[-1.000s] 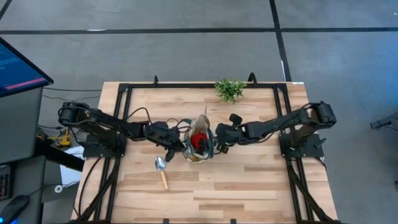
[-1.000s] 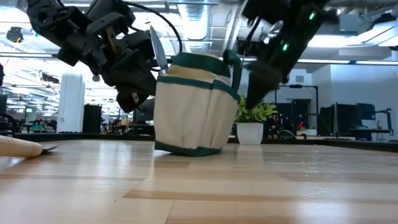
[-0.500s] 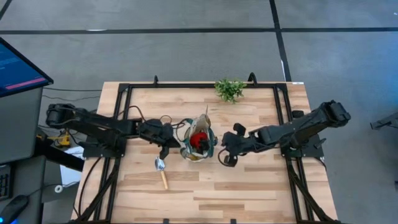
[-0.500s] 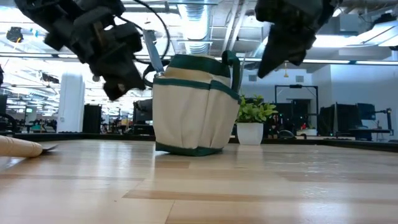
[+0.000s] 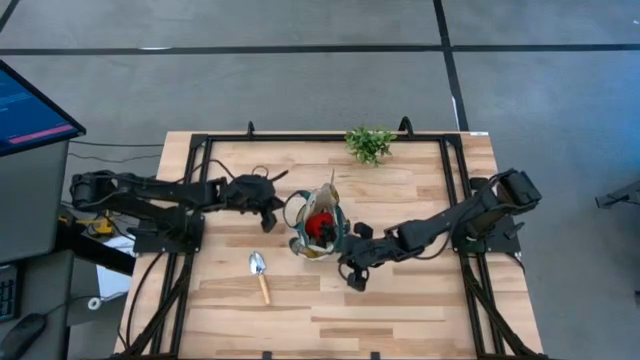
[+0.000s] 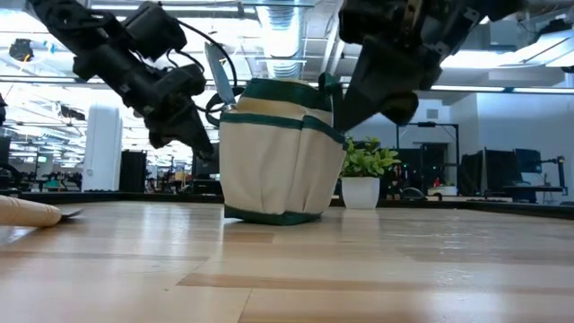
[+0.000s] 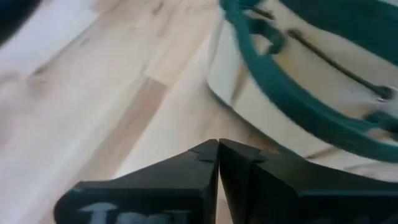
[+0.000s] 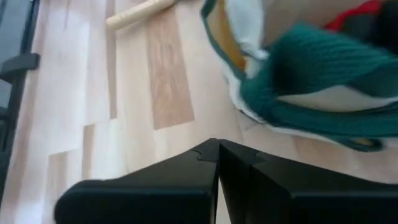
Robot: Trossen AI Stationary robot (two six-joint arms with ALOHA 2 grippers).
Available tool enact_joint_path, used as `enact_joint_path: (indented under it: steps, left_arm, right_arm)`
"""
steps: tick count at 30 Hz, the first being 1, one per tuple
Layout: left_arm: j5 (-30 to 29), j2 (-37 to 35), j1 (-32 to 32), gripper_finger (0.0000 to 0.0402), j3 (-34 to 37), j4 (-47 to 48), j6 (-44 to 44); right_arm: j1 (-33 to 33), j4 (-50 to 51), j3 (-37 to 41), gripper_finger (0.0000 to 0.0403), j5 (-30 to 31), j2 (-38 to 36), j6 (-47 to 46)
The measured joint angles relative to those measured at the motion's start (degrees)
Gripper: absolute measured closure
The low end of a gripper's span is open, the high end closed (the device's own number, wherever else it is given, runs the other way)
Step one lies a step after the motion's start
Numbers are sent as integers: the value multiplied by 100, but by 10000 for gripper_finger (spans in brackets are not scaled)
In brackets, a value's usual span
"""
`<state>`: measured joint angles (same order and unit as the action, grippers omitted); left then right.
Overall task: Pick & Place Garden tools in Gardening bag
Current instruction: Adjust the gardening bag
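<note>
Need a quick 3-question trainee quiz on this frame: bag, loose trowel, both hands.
1. True or false: the trowel on the table is inside the gardening bag.
2. Which is shut: A) left hand only B) right hand only C) both?
3. Fill in: the red item sits ___ the bag.

Key: 1 false, it lies on the table beside the bag. 2 C, neither holds anything. 3 inside.

A light wooden tabletop [image 5: 400, 290] carries the round gardening bag [image 5: 318, 228] near its middle, one trowel [image 5: 260, 273] beside it, and a leafy plant [image 5: 369, 143] at the far edge
</note>
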<state>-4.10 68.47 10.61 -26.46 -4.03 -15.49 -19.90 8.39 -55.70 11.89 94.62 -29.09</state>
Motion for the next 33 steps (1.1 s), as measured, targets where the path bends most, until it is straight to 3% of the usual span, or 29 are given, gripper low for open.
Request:
enact_joint_path:
  steps: [7, 13, 18, 24, 33]
  left_arm:
    - [4, 165, 189, 401, 0, -655, 25]
    - [642, 418, 92, 401, 4, -838, -214]
    - [902, 990, -296, 401, 4, -1205, -512]
    - [898, 1806, -810, 401, 0, -2570, -779]
    - [870, 2211, -1322, 401, 0, -3360, -1319]
  right_arm:
    - [-24, -172, -4, 403, 484, 409, -448]
    - [80, -226, 4, 403, 954, 606, -504]
    - [192, -28, -2, 403, 1122, 591, -502]
    - [319, 329, -4, 403, 1267, 589, -487]
    - [589, 419, -4, 403, 1418, 589, -39]
